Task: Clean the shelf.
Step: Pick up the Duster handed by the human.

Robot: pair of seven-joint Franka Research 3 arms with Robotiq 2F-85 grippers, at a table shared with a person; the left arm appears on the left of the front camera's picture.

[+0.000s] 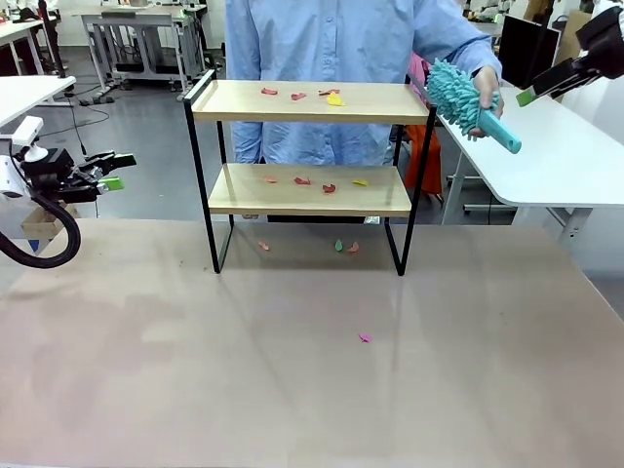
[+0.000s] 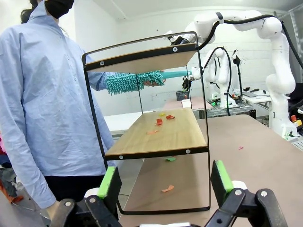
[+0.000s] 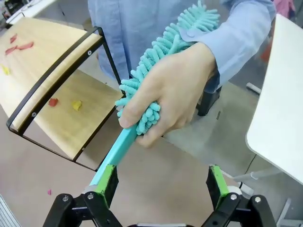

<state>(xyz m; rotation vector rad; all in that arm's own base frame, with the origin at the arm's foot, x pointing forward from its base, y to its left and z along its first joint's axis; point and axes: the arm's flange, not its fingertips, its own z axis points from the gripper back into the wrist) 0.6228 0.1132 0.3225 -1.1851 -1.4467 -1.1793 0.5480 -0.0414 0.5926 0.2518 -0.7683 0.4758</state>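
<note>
Person's hand [image 3: 175,90]: closed around the teal duster [image 3: 165,42] where the fluffy head meets the handle. It holds the duster out to the right of the shelf [image 1: 390,97], with the bare handle slanting down toward the robot's right arm.
Step in hand: handover of the tool, by my reading. Wiping looks not yet started, since coloured paper scraps [image 1: 297,95] lie on both boards and on the table [image 1: 146,370] under and in front of the shelf.
Right gripper [image 3: 162,184]: jaws wide apart, nothing held. In its wrist view the handle's free end comes down just beside one green pad [image 3: 109,182], off to that side rather than centred in the gap.
Next move calls for: shifting sideways so the handle sits between the pads, then closing on the bare handle clear of the person's fingers and letting the person release it.
Right arm pose: raised, reaching in from high on the right in the front view, with the fingers angled down toward the handle, near it but apart.
Left gripper [image 1: 115,171]: open and empty, held level at the table's left edge, well apart from the shelf and pointed at its end.
Shelf position: upright at the far middle of the table, directly in front of the person.
</note>
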